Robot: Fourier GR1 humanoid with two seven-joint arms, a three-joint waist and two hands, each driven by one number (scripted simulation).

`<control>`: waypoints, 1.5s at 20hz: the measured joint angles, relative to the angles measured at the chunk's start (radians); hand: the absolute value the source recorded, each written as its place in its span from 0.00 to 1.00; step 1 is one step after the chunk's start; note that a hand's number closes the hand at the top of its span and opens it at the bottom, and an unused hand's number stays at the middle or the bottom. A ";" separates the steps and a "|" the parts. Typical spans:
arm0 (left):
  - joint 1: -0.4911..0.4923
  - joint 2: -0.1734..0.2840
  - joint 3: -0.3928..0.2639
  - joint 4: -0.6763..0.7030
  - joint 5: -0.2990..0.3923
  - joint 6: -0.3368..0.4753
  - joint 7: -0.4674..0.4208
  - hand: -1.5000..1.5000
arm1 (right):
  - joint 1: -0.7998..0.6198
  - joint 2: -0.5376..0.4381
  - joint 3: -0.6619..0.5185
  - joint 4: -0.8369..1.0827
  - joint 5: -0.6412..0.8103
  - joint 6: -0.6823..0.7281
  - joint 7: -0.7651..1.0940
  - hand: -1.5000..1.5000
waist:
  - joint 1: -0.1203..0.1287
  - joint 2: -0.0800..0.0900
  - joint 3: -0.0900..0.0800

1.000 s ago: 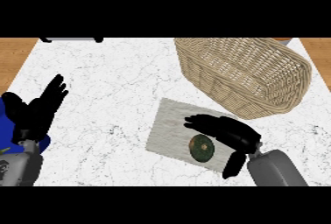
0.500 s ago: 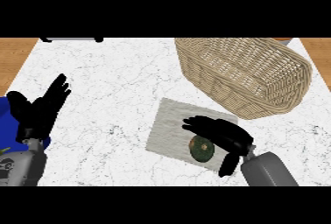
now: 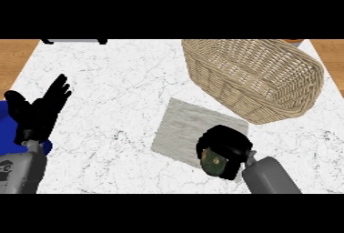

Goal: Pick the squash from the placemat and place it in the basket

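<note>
A dark green squash (image 3: 213, 161) with a tan centre sits at the near right corner of the grey placemat (image 3: 188, 127). My right hand (image 3: 227, 144) curls over it from above, fingers wrapped round its top and sides, so only its lower left face shows. The woven wicker basket (image 3: 252, 75) stands beyond the mat at the back right, its opening facing up. My left hand (image 3: 39, 111) rests open at the left edge, fingers up, far from the mat.
The white marble counter (image 3: 114, 86) spreads to the left and centre. A dark object (image 3: 73, 41) lies at the back left edge. A wooden floor (image 3: 13, 54) shows past the counter's left side.
My right hand has closed down from a spread pose over the squash to fingers curled round it. The squash now looks tilted. The left hand has barely shifted.
</note>
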 measured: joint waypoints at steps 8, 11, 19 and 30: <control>0.011 -0.010 0.002 -0.035 -0.003 -0.009 0.026 0.50 | -0.004 0.059 0.006 0.000 0.015 -0.028 0.176 1.00 | 0.007 -0.004 -0.007; 0.011 -0.011 0.000 -0.038 -0.004 -0.008 0.027 0.50 | 0.000 0.096 -0.040 -0.003 -0.021 -0.061 0.380 1.00 | 0.010 -0.002 -0.005; -0.013 -0.025 -0.026 -0.039 -0.007 -0.021 0.027 0.50 | -0.041 0.142 -0.042 -0.016 -0.166 -0.246 0.850 1.00 | 0.067 0.011 0.006; -0.051 -0.052 -0.077 -0.022 -0.022 -0.038 0.036 0.50 | -0.319 0.154 0.122 -0.110 -0.279 -0.745 1.260 1.00 | 0.142 0.007 0.004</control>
